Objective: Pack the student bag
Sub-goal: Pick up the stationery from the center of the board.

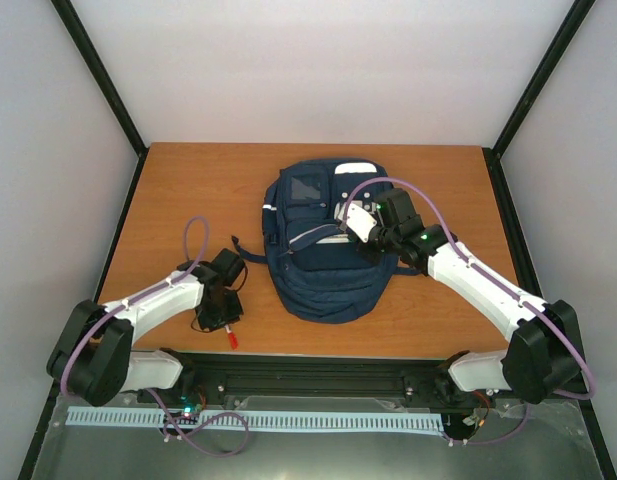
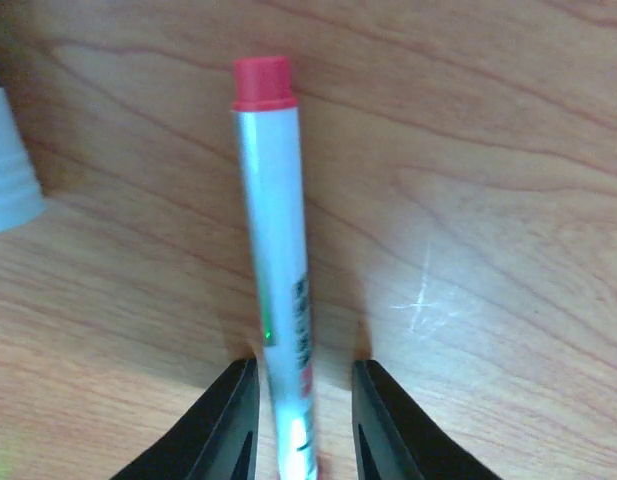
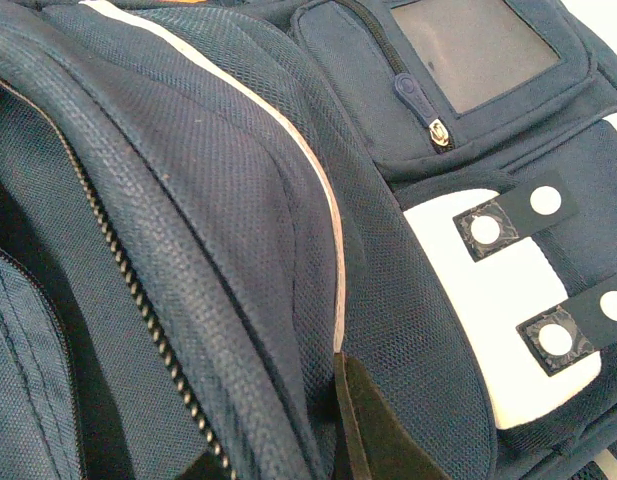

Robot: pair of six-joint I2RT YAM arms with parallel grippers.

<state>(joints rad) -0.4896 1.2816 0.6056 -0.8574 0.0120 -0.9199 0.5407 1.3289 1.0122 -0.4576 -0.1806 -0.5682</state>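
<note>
The student bag (image 1: 323, 260) is a large navy backpack lying flat in the middle of the table, with white patches and stripes. In the right wrist view its mesh flap (image 3: 238, 230), open zipper (image 3: 118, 260) and white patch (image 3: 488, 300) fill the frame. My right gripper (image 1: 373, 232) rests on the bag's upper right, and its fingers (image 3: 388, 430) pinch a fold of the flap. My left gripper (image 1: 220, 315) is left of the bag, low over the table. A white marker with a red cap (image 2: 273, 220) lies between its open fingers (image 2: 388, 420), with a gap on the right side. The cap also shows in the top view (image 1: 231, 340).
A pale rounded object (image 2: 8, 170) lies at the left edge of the left wrist view, close to the marker. The wooden table (image 1: 188, 190) is enclosed by white walls with black frame posts (image 1: 98, 75). A bag strap (image 1: 250, 257) trails toward the left.
</note>
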